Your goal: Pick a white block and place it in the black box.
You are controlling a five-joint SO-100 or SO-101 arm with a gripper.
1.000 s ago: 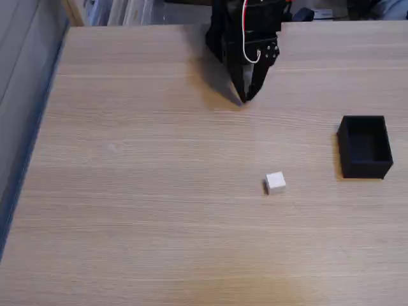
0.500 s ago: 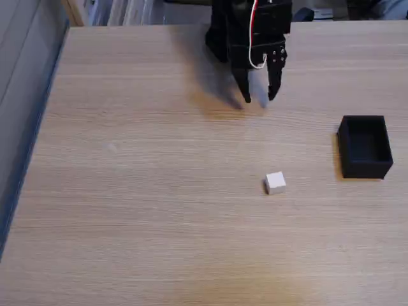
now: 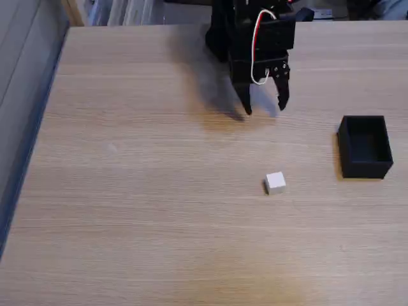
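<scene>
Pale wood-grain table (image 3: 127,191) is filling the fixed view, with a grey-blue strip (image 3: 22,95) running along its left edge. The white block (image 3: 275,182), a small plain cube with a slightly darker left face, is sitting alone near the table's middle, nothing touching it. Above it in the picture, well apart, the black gripper (image 3: 264,108) is hanging with its two fingers spread wide and nothing between them; red and white wires (image 3: 258,35) are looping over its body. At the right, the matte black box (image 3: 364,145) is resting open-topped, well apart from the cube, bare wood lying between them.
</scene>
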